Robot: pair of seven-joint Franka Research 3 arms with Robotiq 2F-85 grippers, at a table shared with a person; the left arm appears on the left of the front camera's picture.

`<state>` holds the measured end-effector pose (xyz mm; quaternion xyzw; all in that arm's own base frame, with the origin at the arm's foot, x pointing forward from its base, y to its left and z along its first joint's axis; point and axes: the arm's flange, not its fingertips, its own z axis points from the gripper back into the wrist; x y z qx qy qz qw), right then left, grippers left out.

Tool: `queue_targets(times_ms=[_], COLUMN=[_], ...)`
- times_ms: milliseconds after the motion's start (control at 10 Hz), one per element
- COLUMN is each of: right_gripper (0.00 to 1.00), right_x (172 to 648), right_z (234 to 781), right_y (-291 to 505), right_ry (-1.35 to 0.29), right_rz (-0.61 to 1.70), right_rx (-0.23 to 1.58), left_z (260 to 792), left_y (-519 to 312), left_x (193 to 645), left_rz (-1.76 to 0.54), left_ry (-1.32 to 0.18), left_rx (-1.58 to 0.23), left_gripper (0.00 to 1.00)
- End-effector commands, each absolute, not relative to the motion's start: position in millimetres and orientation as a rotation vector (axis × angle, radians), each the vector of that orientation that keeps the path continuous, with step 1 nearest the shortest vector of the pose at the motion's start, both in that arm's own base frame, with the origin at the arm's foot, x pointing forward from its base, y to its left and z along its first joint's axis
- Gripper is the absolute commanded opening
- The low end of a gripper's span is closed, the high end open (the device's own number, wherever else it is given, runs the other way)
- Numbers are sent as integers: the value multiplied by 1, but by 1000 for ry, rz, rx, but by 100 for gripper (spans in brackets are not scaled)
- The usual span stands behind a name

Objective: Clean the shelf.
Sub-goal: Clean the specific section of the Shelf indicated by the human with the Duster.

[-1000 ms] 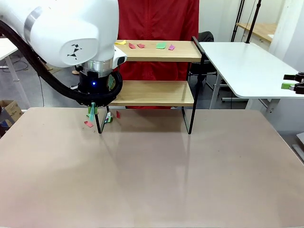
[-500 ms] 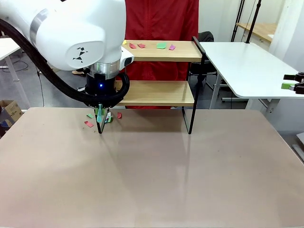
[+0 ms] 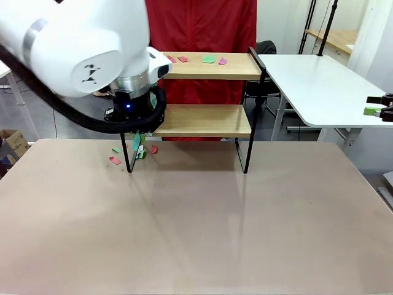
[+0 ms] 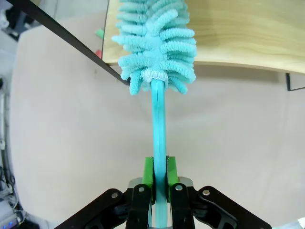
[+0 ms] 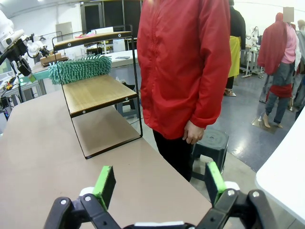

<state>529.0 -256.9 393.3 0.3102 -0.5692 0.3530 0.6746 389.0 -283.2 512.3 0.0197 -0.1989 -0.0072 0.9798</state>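
The shelf sits upper middle in the front view, far on the desk; my left claw is clamped tight on the duster handle, right claw wide and empty, so I'd lay the fluffy head flat on the lower board, sweeping lightly past the rail.

Left claw pinched tight; right claw spread wide, pointing level.
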Motion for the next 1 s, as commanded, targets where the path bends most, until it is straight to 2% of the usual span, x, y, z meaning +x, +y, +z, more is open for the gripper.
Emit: queue_targets(times_ms=[0, 500, 900], right_gripper=[100, 100, 100], right_x=[530, 530, 530], right_z=[400, 400, 400], right_y=[-253, -253, -253], right_ry=[-1267, -1267, -1267], right_rz=[787, 787, 787], right_rx=[686, 686, 686], left_z=[511, 534, 545], left_y=[-253, -215, -165], left_x=[373, 353, 337], left_rz=[-79, -183, -343], left_ry=[-421, -462, -388], left_rx=[-31, -113, -139], left_gripper=[13, 13, 13])
